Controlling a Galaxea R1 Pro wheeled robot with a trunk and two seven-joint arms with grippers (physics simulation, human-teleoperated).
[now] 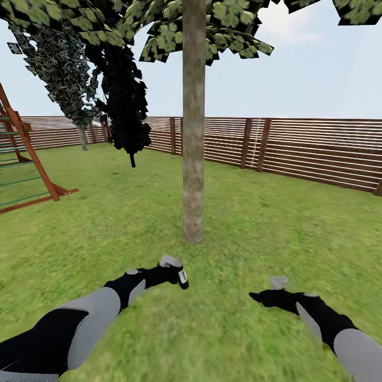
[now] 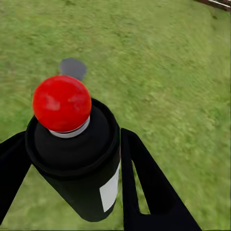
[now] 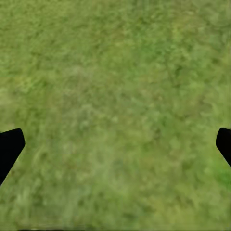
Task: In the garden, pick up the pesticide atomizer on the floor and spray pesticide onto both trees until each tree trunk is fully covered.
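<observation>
Open lawn [image 1: 276,223] on all sides, slat fence [image 1: 318,151] well back; one pale tree trunk [image 1: 193,122] stands dead ahead, near the arms, nothing between. Left gripper [image 2: 72,159] pinches one dark atomizer [image 2: 77,159], red dot on top, nozzle toward the trunk; right gripper [image 3: 115,144] is spread wide over bare grass. One dark conifer [image 1: 124,101] and one wooden climbing frame [image 1: 24,159] sit off left, well apart.
</observation>
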